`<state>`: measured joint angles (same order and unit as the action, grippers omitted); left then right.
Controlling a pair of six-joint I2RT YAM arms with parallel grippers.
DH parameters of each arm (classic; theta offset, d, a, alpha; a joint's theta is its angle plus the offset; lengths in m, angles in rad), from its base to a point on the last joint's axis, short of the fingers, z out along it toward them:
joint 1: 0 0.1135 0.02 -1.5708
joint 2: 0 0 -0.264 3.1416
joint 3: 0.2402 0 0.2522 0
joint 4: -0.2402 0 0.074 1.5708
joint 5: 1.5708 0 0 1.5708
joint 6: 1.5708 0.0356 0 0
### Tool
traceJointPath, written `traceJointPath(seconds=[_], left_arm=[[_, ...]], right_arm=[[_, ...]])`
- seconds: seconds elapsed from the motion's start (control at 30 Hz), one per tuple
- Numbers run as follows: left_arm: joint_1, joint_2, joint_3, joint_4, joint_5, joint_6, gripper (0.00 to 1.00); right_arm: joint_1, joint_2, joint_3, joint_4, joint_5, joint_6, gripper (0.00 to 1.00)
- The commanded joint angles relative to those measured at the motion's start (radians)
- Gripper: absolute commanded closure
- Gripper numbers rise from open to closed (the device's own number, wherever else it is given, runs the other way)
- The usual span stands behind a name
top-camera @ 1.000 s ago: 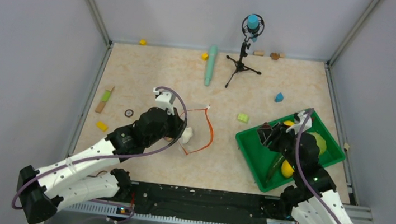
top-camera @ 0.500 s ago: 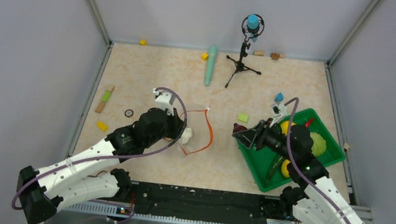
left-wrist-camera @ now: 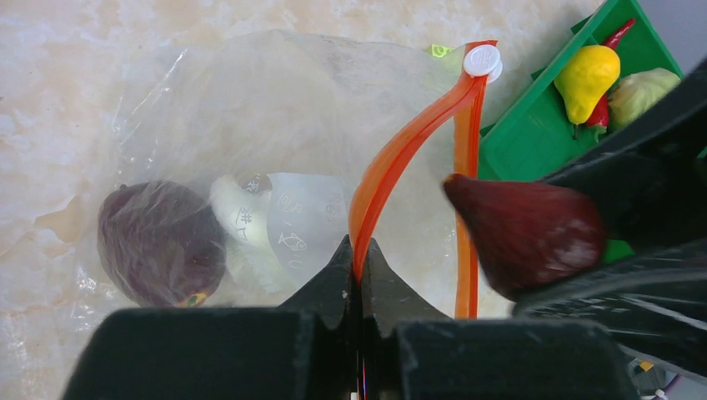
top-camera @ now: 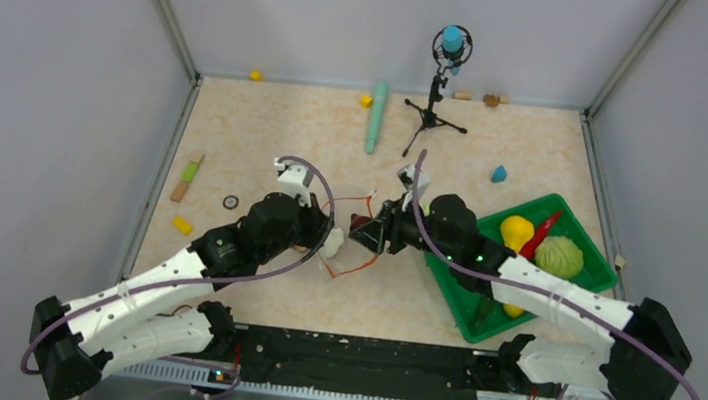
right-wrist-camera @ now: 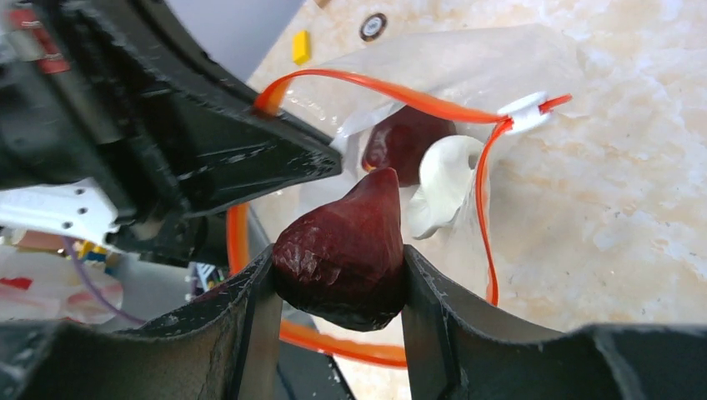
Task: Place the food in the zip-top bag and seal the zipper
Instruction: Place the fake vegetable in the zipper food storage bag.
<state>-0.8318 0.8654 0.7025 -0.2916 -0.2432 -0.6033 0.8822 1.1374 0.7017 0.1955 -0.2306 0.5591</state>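
**Left claw is propping the bag mouth open; right claw is holding a dark red fruit at the opening**

The left claw point(left-wrist-camera: 358, 254) is clenching the thin orange-red zipper strip point(left-wrist-camera: 408, 142) of the clear floppy zip-top bag point(left-wrist-camera: 250, 100). It is pinching one lip of the mouth and lifting it off the pale marbled desk point(top-camera: 259, 119). That lift is bowing the strip into an arch, so the mouth is gaping toward the right arm instead of lying flat. The small white slider point(left-wrist-camera: 482, 60) is sitting at the far end of the strip, out of the opening's way.

The right claw point(right-wrist-camera: 338, 258) is gripping a dark red pointed toy fruit point(right-wrist-camera: 346, 242) across its fat middle. Both fingers are pressing its sides and its narrow tip is aiming into the bag. The fruit is hanging right at the mouth, between the two runs of orange strip, and does not look to be inside yet.

A dark purple-red round piece point(left-wrist-camera: 158, 242) and a white garlic bulb point(left-wrist-camera: 238, 221) are lying inside the bag, touching each other near its closed end.

The green plastic tray point(left-wrist-camera: 517, 142), just beside the bag, is carrying a yellow pear-shaped piece point(left-wrist-camera: 586, 75), a red chili point(left-wrist-camera: 621, 33) and a green leafy ball point(left-wrist-camera: 642, 92). Loading is therefore looking roughly half done, and sealing is not yet due.

The film is floppy, so a sagging lip could be folding under the fruit on release. The raised left grip is what is making the drop workable.
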Motion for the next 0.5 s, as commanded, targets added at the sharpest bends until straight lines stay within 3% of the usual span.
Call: traceJointPath(seconds=[0.0,0.27,0.47], left_arm=[[0.005,-0.016,-0.006,0.052,0.006,0.0,1.0],[0.004,-0.017,-0.004,0.051,0.01,-0.001,1.0],[0.005,-0.024,-0.006,0.051,0.008,-0.001,1.0]], right_arm=[[0.046,0.099,0.102,0.052,0.083,-0.04,0.78],[0.073,0.186,0.167,0.013,0.13,-0.05,0.34],[0.081,0.197,0.166,0.024,0.116,-0.057,0.22]])
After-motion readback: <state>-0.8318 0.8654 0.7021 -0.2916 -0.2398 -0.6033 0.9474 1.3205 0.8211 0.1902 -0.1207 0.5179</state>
